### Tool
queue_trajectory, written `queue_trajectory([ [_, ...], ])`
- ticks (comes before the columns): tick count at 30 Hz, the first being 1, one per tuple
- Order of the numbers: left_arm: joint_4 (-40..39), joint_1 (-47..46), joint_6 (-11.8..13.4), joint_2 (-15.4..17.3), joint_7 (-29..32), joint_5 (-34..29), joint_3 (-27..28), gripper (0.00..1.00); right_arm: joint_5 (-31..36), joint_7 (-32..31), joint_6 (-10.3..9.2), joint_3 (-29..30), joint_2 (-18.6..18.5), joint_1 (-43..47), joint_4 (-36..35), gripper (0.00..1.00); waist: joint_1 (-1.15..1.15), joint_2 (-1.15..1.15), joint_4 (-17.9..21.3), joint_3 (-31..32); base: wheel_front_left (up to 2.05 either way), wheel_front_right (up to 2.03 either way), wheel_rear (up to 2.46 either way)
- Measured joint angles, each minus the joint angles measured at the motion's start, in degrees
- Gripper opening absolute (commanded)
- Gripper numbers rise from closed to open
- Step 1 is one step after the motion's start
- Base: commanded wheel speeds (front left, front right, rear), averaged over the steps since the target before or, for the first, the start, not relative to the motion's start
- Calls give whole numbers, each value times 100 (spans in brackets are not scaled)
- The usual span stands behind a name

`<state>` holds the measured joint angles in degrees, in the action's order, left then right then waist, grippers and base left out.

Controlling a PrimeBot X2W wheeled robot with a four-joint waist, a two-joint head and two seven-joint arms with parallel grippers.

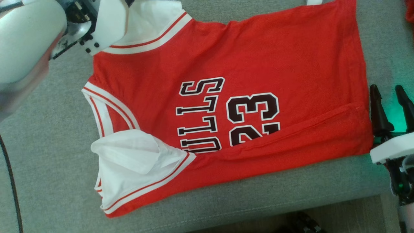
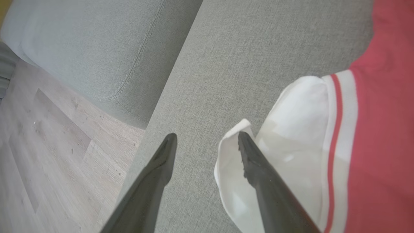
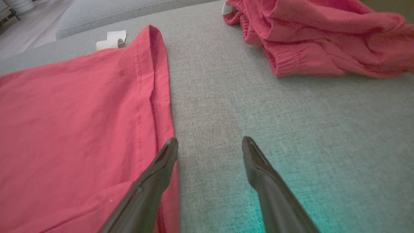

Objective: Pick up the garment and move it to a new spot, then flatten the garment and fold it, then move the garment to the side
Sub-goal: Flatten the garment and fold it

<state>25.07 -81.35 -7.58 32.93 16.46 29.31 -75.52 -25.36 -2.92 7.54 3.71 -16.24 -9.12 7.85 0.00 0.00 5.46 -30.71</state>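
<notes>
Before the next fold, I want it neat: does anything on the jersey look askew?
Yes. The jersey has its near edge folded over, covering part of the lettering, and the white sleeve at that corner lies bunched and curled up instead of flat.

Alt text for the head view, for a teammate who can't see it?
A red jersey with white trim lies spread on a grey cushion, its near edge folded over the lettering. The open right gripper sits beside its hem; the left forearm shows upper left.
</notes>
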Motion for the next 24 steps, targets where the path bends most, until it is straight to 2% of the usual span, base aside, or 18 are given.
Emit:
queue_trajectory([
  [10, -169, 12, 0, 12, 258, -99, -10, 100, -86, 90, 0, -14, 19, -105, 60, 100, 0, 0, 133, -85, 0, 0, 0],
  [11, -259, 17, 0, 26, 309, -115, -11, 25, -86, 99, 0, -19, 24, -110, 71, 100, 0, 0, 153, -112, 0, 0, 0],
  [12, -301, 20, 0, 33, 327, -144, -11, 0, -86, 100, 0, -19, 25, -112, 74, 100, 0, 0, 160, -125, 0, 0, 0],
  [18, -526, 79, 0, 122, 509, -194, -21, 0, -75, 124, 0, 31, 12, -117, 79, 100, 0, 0, 113, -117, 0, 0, 0],
  [21, -549, 68, 0, 140, 191, -12, -29, 0, -38, 123, 0, 43, 5, -131, 41, 100, 0, 0, 38, -82, 0, 0, 0],
  [24, -423, 55, 0, 113, -377, 508, 74, 0, -25, 56, 0, -42, -18, -268, -12, 100, 0, 0, -41, -26, 0, 0, 0],
])
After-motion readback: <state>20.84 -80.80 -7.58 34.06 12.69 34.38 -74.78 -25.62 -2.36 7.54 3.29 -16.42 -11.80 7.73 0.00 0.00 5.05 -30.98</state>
